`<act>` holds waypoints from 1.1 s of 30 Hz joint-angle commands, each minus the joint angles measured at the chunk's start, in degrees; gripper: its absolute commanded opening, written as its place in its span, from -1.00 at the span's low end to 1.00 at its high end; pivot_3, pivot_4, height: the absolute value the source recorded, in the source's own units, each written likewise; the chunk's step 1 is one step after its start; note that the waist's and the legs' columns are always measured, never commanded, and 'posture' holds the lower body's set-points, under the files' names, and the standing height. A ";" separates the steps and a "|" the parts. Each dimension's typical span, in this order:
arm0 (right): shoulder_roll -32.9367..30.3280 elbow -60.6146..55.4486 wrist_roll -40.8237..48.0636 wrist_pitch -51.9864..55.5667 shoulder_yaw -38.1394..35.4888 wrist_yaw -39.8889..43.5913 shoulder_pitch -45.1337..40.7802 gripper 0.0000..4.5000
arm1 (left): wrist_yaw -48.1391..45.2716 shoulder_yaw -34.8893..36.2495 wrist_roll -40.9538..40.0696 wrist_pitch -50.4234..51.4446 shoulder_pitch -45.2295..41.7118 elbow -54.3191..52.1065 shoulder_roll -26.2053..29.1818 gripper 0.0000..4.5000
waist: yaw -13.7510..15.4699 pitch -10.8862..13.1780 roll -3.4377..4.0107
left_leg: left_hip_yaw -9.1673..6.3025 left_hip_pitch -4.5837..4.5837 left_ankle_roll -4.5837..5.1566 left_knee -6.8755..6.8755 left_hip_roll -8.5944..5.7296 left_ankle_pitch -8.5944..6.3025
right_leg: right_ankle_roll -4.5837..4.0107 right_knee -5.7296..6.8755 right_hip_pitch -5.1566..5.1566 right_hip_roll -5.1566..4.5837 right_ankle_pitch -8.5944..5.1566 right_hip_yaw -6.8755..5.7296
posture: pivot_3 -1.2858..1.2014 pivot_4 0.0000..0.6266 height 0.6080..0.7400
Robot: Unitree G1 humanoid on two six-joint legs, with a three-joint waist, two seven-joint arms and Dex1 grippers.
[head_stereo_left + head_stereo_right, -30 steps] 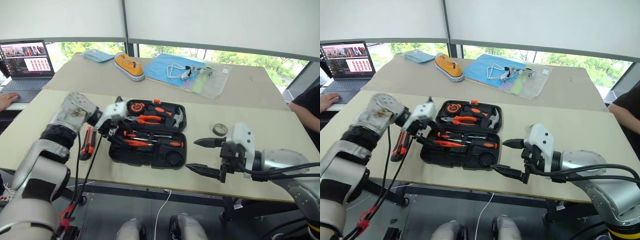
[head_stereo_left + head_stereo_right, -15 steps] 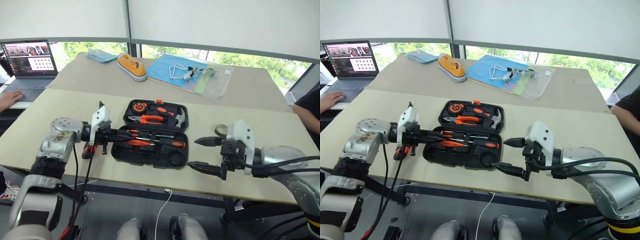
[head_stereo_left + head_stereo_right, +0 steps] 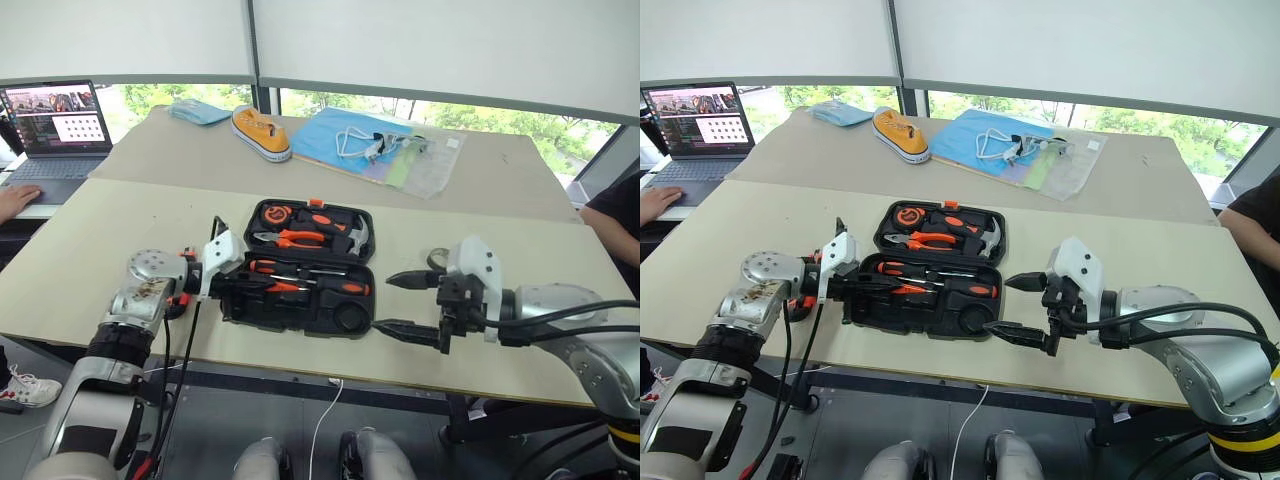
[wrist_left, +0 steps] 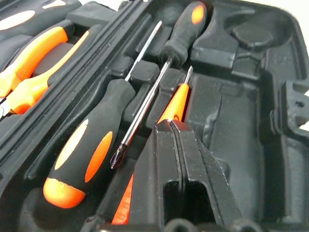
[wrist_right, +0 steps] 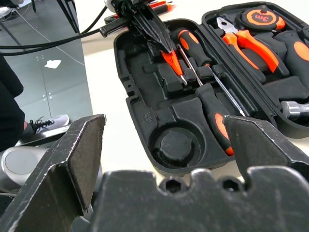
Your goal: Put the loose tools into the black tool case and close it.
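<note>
round case recess [image 5: 175, 145] empty, screwdrivers [image 4: 91, 145] alongside

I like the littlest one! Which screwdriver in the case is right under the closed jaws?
The slim all-orange screwdriver, under the shut left gripper; the two long screwdrivers have black-and-orange handles.

case [image 3: 300, 290] mid-table | screwdrivers [image 3: 300, 268] inside | tape roll [image 3: 438, 259] right | knife [image 3: 798, 303] left

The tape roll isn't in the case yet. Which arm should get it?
Right. The open right gripper hangs near the tape roll; the shut left gripper is down in the black tool case, farther away.
</note>
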 commanded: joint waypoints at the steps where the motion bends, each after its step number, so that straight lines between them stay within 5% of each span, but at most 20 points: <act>1: 0.20 -1.24 0.59 -0.27 -0.78 -0.22 -0.70 1.00 | 0.87 -0.24 1.89 -2.66 -3.17 4.47 -1.33 -0.98 | 0.01 0.00 0.00 | 0.00 0.01 0.00 0.00 0.00 0.00 | 0.00 0.01 0.00 0.00 0.00 0.00 | 0.03 -0.52 0.67; 16: 0.68 -1.01 -0.18 -0.90 0.28 -0.19 -1.60 1.00 | 1.87 2.79 1.27 1.80 -0.23 1.61 0.55 -0.98 | -0.20 -0.01 0.01 | 0.00 0.05 0.00 0.00 0.01 0.00 | 0.00 0.02 0.02 -0.02 0.00 0.01 | 0.03 -0.52 0.67; 21: 1.57 3.02 -0.48 -1.88 1.62 1.85 -6.24 1.00 | 7.88 15.93 -9.60 20.74 5.66 -14.07 6.59 -0.36 | -1.21 0.01 -0.01 | -0.02 0.04 -0.03 0.00 0.13 0.02 | 0.00 0.02 0.01 -0.10 0.00 0.05 | 0.03 -0.52 0.67; 25: 3.23 7.02 -1.95 -3.93 4.29 4.85 -10.63 1.00 | 15.24 29.75 -15.65 33.07 21.00 -31.15 10.55 0.29 | -2.05 -0.01 0.05 | -0.05 0.22 -0.08 -0.17 0.15 0.04 | 0.00 0.01 0.00 -0.12 0.00 0.20 | 0.03 -0.52 0.67; 29: 4.75 10.90 -3.98 -6.42 7.19 9.06 -14.80 1.00 | 23.05 43.21 -17.63 40.04 37.13 -42.52 8.73 0.91 | -1.66 0.01 0.10 | 0.04 0.37 -0.09 -0.30 0.10 0.04 | 0.00 0.00 0.03 -0.25 -0.01 0.31 | 0.03 -0.52 0.67; 33: 6.17 14.40 -5.48 -8.29 9.43 12.80 -17.98 1.00 | 29.24 49.20 -18.41 44.38 46.79 -50.56 5.54 0.96 | -0.83 0.03 0.10 | 0.03 0.33 -0.08 -0.31 0.07 0.01 | 0.00 -0.04 0.07 -0.44 -0.01 0.15 | 0.03 -0.52 0.67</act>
